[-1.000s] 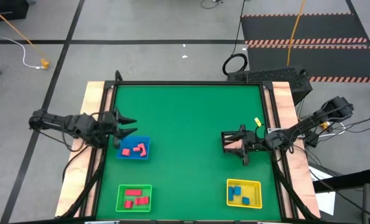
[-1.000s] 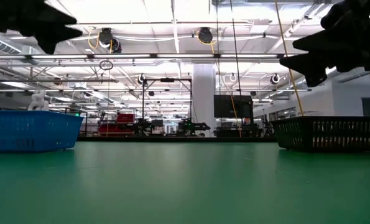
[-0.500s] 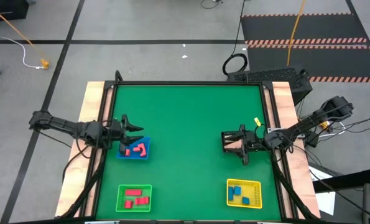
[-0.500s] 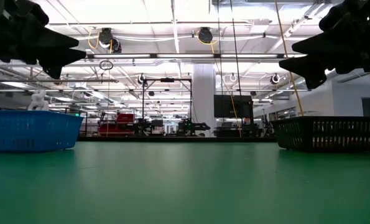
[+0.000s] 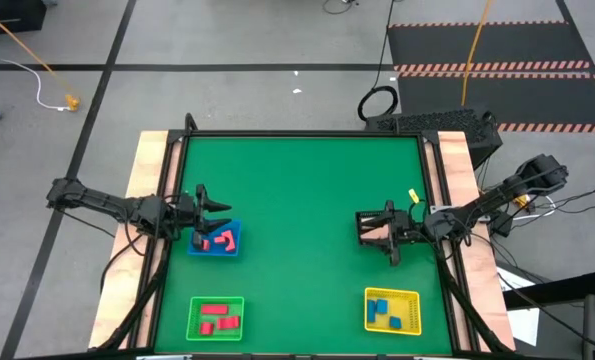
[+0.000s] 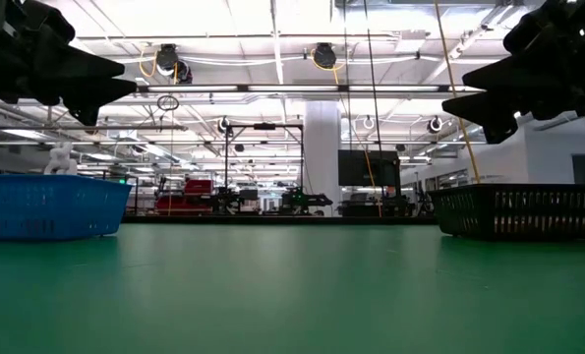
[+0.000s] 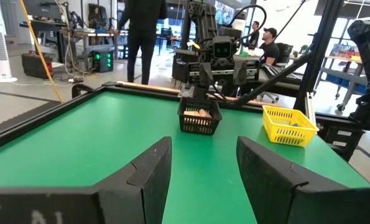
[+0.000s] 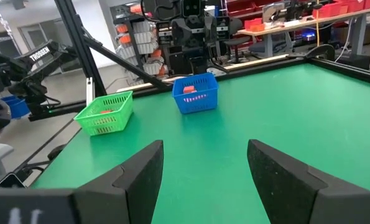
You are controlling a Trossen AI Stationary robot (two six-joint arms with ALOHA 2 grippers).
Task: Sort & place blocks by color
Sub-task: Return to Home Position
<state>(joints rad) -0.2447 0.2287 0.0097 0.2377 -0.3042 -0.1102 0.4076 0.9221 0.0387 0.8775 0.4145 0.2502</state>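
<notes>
The left gripper, jaws apart and empty, hovers above the edge of the square blue mesh tray holding the small salmon-pink blocks. The right gripper, likewise apart, hangs over the square black mesh tray. Best to lift clear first, then draw each arm straight back — never sweeping across a tray's rim.

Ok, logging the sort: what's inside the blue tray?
Three or so salmon-pink blocks lie in the blue tray. The left claw, open, overhangs one edge, so anything beneath there is hidden.
</notes>
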